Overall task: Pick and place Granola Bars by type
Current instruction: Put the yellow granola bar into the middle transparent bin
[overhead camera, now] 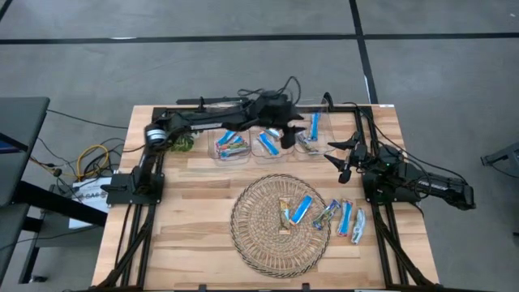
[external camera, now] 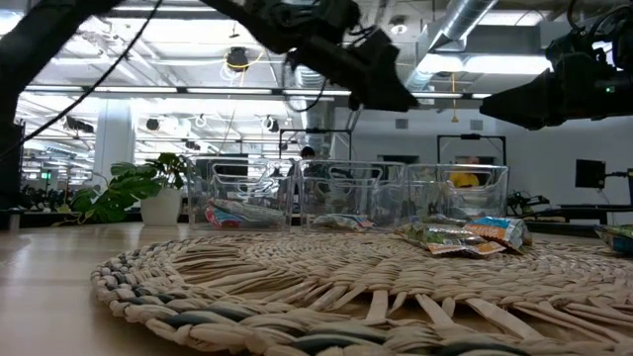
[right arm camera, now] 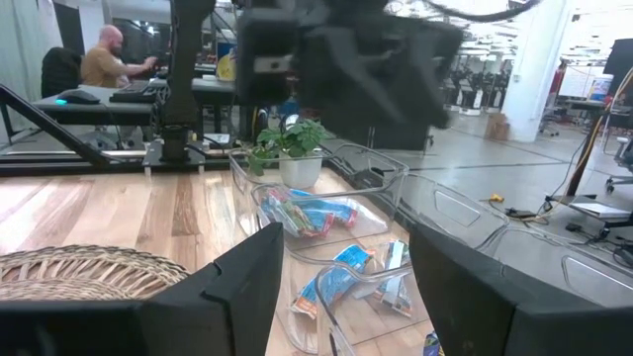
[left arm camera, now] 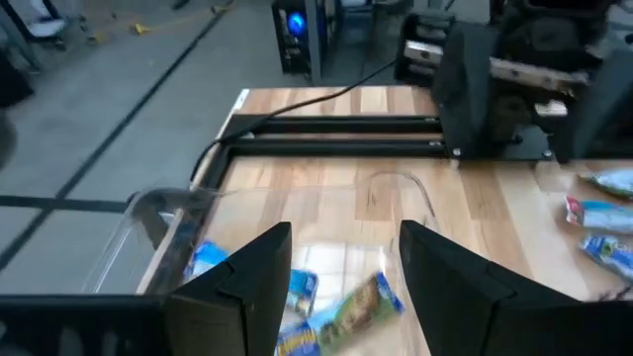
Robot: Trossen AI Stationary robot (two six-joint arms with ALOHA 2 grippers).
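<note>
On the wicker mat (overhead camera: 276, 225) sit light, slippery-looking granola bars (overhead camera: 302, 209); I'd pinch one across its narrow middle. Left gripper (overhead camera: 290, 132) hangs spread and empty over the bins (overhead camera: 231, 144) behind the mat, right gripper (overhead camera: 339, 158) spread and empty too.

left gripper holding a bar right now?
No. In the left wrist view the left gripper is open and empty, with bars lying loose in the clear bin below.

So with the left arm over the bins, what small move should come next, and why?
Probably the left gripper should lift clear and swing back toward the wicker mat. Its fingers are open and empty above the right-hand bin, while bars remain on and beside the mat.
</note>
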